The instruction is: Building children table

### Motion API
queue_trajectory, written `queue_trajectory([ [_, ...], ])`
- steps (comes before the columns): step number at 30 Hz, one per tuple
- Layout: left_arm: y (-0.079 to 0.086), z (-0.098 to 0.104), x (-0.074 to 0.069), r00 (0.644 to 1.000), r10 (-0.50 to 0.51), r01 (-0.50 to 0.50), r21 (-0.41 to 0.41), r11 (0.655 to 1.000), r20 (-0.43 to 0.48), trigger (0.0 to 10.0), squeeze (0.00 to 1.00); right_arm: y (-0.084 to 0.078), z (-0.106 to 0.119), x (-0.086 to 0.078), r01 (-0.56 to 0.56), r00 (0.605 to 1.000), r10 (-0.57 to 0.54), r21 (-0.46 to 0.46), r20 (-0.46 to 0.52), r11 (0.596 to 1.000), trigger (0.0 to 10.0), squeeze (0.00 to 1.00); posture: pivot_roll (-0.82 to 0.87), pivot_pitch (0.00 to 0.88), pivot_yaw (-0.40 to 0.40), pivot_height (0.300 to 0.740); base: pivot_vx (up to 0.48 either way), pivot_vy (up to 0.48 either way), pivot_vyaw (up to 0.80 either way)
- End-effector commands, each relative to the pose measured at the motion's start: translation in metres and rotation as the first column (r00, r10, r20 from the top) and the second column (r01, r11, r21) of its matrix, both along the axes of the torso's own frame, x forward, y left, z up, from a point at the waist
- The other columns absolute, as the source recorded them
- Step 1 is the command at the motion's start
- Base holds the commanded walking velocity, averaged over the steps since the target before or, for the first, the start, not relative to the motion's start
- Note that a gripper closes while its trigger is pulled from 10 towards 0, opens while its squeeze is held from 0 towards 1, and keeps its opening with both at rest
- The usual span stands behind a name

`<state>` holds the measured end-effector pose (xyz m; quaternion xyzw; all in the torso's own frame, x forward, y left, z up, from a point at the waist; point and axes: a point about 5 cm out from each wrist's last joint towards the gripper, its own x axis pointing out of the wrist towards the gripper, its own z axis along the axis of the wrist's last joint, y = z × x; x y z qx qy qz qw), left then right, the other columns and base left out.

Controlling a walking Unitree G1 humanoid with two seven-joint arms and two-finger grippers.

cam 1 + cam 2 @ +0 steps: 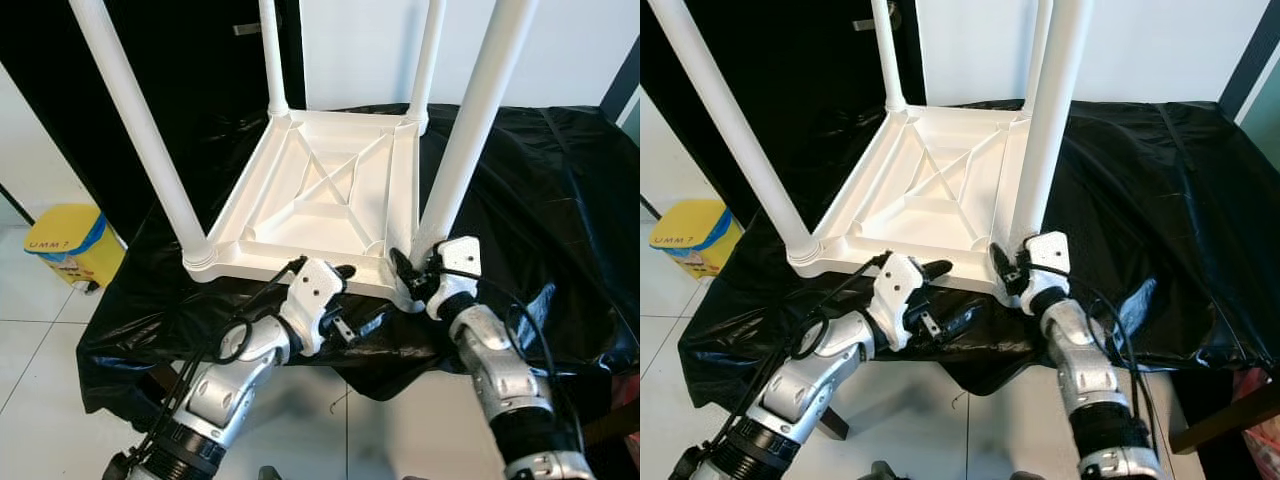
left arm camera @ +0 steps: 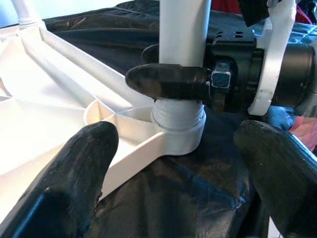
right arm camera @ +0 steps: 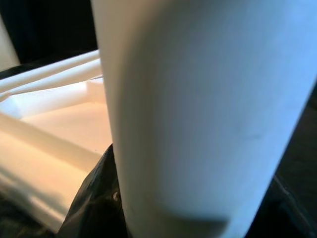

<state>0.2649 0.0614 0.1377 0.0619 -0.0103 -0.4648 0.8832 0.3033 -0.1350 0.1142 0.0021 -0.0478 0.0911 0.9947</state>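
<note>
Tabletop (image 1: 330, 190) lies upside down on black sheeting (image 1: 540, 190), all four legs pointing up. R gripper (image 1: 415, 275) is the one at work: its fingers are clenched round the base of the near-right leg (image 1: 470, 130), right above the corner socket (image 2: 179, 130). In the left wrist view one black finger (image 2: 166, 82) wraps across the front of the leg, pressed against it, just over the collar.

L gripper (image 1: 340, 300) sits just beside the R, at the tabletop's near edge, fingers spread and holding nothing; the leg base lies straight ahead of it, between its two pads and beyond them.

Key relation: leg's long axis runs vertical, straight up from the R gripper's grip, crossing its fingers at roughly a right angle. So any seating push or twist, I'd judge, goes along or about that upright axis. R arm is clearly nearer, already on it. L is close enough to steady the tabletop's edge.

Whether the leg is fully home in the socket, can't tell. Yellow bin (image 1: 65, 240) well off to the L gripper's outer side.
</note>
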Motion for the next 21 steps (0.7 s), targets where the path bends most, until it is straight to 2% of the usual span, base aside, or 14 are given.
queue_trajectory([
  [1, -0.002, 0.0, -0.002, 0.992, -0.124, 0.124, 0.023, 0.992, -0.003, 10.0, 0.0, -0.01, -0.016, -0.004, 0.12, 0.989, -0.118, 0.019, -0.091, 0.993, 10.0, 0.0, -0.16, 0.0, 0.039, 0.74, 0.0, 0.0, 0.0],
  [2, -0.002, 0.0, -0.002, 0.992, -0.124, 0.124, 0.023, 0.992, -0.003, 10.0, 0.0, -0.01, -0.016, -0.004, 0.12, 0.989, -0.118, 0.019, -0.091, 0.993, 10.0, 0.0, -0.16, 0.0, 0.039, 0.74, 0.0, 0.0, 0.0],
  [4, -0.002, -0.001, -0.002, 0.993, -0.122, 0.122, 0.026, 0.992, -0.002, 10.0, 0.0, -0.009, -0.021, -0.006, 0.226, 0.968, -0.22, 0.038, -0.121, 0.973, 10.0, 0.0, -0.16, 0.0, 0.038, 0.74, 0.0, 0.0, 0.0],
  [6, -0.002, -0.002, -0.002, 0.993, -0.122, 0.122, 0.026, 0.992, -0.002, 10.0, 0.0, -0.003, -0.022, -0.007, 0.235, 0.965, -0.227, 0.048, -0.132, 0.971, 10.0, 0.0, -0.16, 0.0, 0.038, 0.74, 0.0, 0.0, 0.0],
  [8, -0.003, -0.003, -0.001, 0.993, -0.122, 0.122, 0.025, 0.992, -0.001, 10.0, 0.0, 0.004, -0.02, -0.008, 0.215, 0.97, -0.208, 0.053, -0.124, 0.975, 10.0, 0.0, -0.16, 0.0, 0.037, 0.74, 0.0, 0.0, 0.0],
  [19, -0.001, -0.003, -0.001, 0.993, -0.114, 0.114, 0.023, 0.993, 0.003, 10.0, 0.0, 0.008, -0.012, -0.01, 0.181, 0.981, -0.177, 0.047, -0.085, 0.982, 10.0, 0.0, -0.16, 0.0, 0.026, 0.74, 0.0, 0.0, 0.0],
  [20, -0.001, -0.003, 0.0, 0.994, -0.112, 0.112, 0.022, 0.993, 0.004, 10.0, 0.0, 0.008, -0.011, -0.009, 0.18, 0.981, -0.176, 0.048, -0.078, 0.983, 10.0, 0.04, -0.16, 0.0, 0.027, 0.74, 0.0, 0.0, 0.0],
  [21, -0.001, -0.003, 0.0, 0.994, -0.112, 0.112, 0.022, 0.993, 0.004, 10.0, 0.0, 0.008, -0.011, -0.009, 0.18, 0.981, -0.176, 0.048, -0.078, 0.983, 10.0, 0.04, -0.16, 0.0, 0.027, 0.74, 0.0, 0.0, 0.0],
])
